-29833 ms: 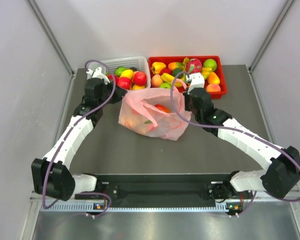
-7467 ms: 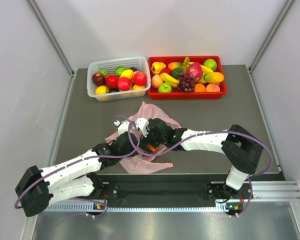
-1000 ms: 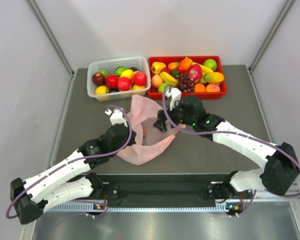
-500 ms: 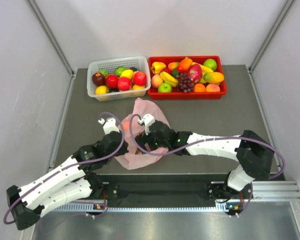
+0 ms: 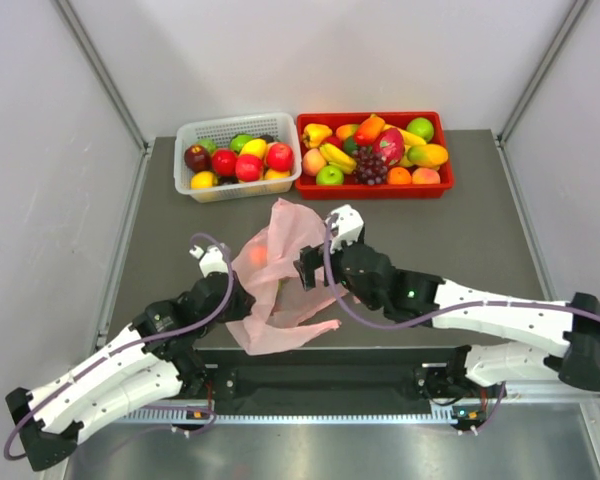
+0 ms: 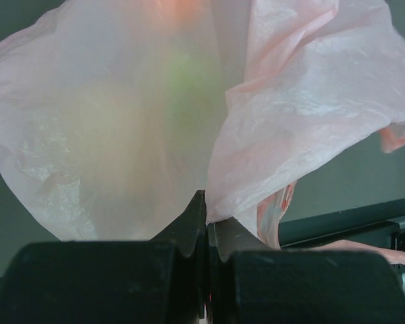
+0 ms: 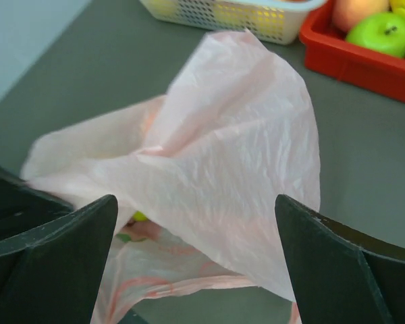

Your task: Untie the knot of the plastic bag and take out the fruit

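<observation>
The pink plastic bag [image 5: 280, 262] stands crumpled at the table's middle, its thin film lifted. My left gripper [image 5: 242, 300] is shut on a fold of the bag's lower left edge; in the left wrist view the jaws [image 6: 207, 209] pinch the film [image 6: 290, 128]. Fruit [image 5: 263, 250] glows orange through the plastic, and shows as orange and green blurs [image 6: 182, 67] from the left wrist. My right gripper [image 5: 305, 270] is open at the bag's right side, its fingers [image 7: 196, 202] spread wide before the bag [image 7: 236, 169], holding nothing. A small yellow-green bit [image 7: 140, 216] peeks under the film. The knot does not show.
A white basket [image 5: 237, 118] of fruit stands at the back left, and a red tray [image 5: 380, 189] of fruit beside it at the back right. The table's near edge with its black rail [image 5: 330, 380] lies just in front of the bag.
My left arm has drawn back toward the near left, pulling the bag with it. My right gripper reached into the bag half a second ago and now sits at its right side, open.
</observation>
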Robot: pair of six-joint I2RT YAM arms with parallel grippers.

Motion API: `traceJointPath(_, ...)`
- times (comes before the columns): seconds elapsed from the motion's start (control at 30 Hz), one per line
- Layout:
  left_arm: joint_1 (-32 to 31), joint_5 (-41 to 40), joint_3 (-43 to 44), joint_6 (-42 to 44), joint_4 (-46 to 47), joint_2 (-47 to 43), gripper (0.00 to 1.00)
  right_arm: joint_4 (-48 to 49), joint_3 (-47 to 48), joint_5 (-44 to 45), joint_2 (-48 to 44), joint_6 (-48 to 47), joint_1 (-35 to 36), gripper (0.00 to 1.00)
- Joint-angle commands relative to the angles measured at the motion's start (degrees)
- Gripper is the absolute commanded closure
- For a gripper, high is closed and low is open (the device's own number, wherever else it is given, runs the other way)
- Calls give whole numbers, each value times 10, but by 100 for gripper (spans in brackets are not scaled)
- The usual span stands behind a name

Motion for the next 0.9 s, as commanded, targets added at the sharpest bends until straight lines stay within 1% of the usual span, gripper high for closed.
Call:
traceJointPath(0.0,1,26,-3,11,23,-10,100,54,-23,-94,-31,-6,9,5)
traceJointPath(0.03,1,28,-2,16,34,-14,100,58,-28,-127,-30,2,10,11)
traceJointPath(0.07,1,33,-3,20,39,-15,100,73,-31,-140,-24,8,14,31)
traceJointPath(0.13,1,34,1,26,44,-13,100,100,-48,-176,-12,20,19,61)
traceJointPath(0.17,1,34,2,27,46,-13,100,127,-53,-184,-6,28,23,89)
traceJointPath(0.2,0,31,5,29,46,-10,100,142,-58,-192,-1,34,27,98)
traceJointPath(0.23,1,28,8,32,46,-7,100,150,-64,-194,7,43,32,100)
traceJointPath(0.4,0,5,37,36,42,5,100,169,-63,-173,85,84,46,100)
traceJointPath(0.5,1,-37,60,31,30,23,100,172,-61,-117,137,113,47,100)
traceJointPath(0.53,1,-72,67,19,20,31,96,168,-58,-80,158,124,47,100)
traceJointPath(0.57,1,-92,84,9,8,37,90,165,-58,-63,166,129,45,100)
traceJointPath(0.6,1,-109,92,0,-24,53,82,164,-57,-49,172,135,43,100)
traceJointPath(0.63,0,-157,103,-26,-44,60,71,173,-59,-40,183,143,41,100)
traceJointPath(0.67,1,-177,121,-45,-72,67,50,178,-62,-41,187,144,33,100)
traceJointPath(0.73,1,-212,136,-78,-117,81,31,181,-65,-46,193,145,27,100)
traceJointPath(0.77,0,-237,147,-88,-127,84,15,182,-66,-47,193,146,20,100)
traceJointPath(0.87,1,-280,150,-117,-148,73,1,185,-74,-54,191,142,9,100)
